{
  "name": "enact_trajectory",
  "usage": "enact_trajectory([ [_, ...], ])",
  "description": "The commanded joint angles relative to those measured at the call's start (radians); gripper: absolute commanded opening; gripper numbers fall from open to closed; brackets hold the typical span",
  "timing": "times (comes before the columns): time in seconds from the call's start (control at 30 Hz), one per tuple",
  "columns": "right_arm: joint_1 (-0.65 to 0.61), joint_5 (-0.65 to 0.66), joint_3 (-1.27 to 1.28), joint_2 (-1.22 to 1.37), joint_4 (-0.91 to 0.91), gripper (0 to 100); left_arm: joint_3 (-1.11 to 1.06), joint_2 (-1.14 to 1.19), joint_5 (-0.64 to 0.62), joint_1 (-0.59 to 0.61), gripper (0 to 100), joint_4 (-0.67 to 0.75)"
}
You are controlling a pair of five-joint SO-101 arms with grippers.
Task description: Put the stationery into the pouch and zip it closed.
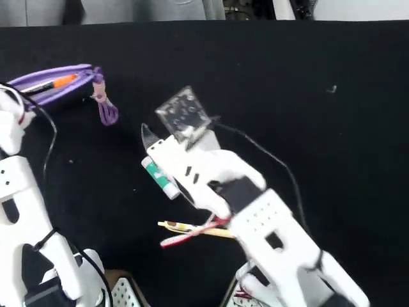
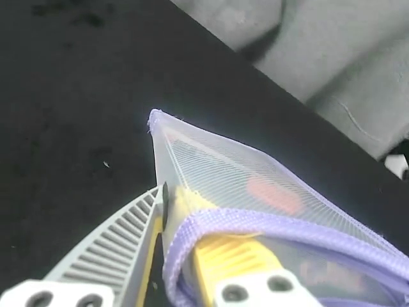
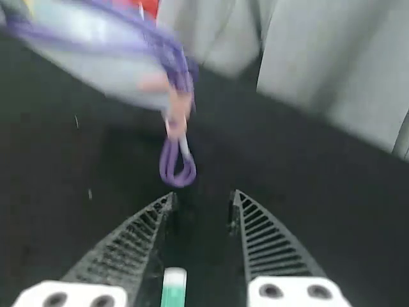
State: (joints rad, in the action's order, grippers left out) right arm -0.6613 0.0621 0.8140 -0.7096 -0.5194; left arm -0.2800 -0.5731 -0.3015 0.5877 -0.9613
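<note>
Left tool pinches the pouch; right tool (jaws apart) is high above a stick.

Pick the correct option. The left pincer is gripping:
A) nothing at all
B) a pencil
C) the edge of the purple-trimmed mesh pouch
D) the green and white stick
C: in the left wrist view the left pincer is closed on the edge of the pouch, with one finger outside the mesh and the other inside the opening.
</note>
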Motion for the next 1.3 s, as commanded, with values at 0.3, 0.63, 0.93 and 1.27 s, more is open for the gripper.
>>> enact_trajectory([
  [0.3, 0.012, -0.002, -0.271, 0.621, -0.064, 13.4, 0.024, -0.005, -0.005, 0.061, 3, 0.043],
  [0.63, 0.006, -0.002, -0.49, 0.921, -0.176, 13.2, 0.024, -0.005, -0.005, 0.061, 3, 0.043],
  [0.93, -0.026, 0.072, -0.607, 1.021, -0.279, 13.2, 0.024, -0.005, -0.005, 0.059, 3, 0.04],
  [1.27, -0.049, 0.097, -0.644, 0.909, -0.419, 13.5, 0.024, -0.005, -0.005, 0.058, 3, 0.04],
])
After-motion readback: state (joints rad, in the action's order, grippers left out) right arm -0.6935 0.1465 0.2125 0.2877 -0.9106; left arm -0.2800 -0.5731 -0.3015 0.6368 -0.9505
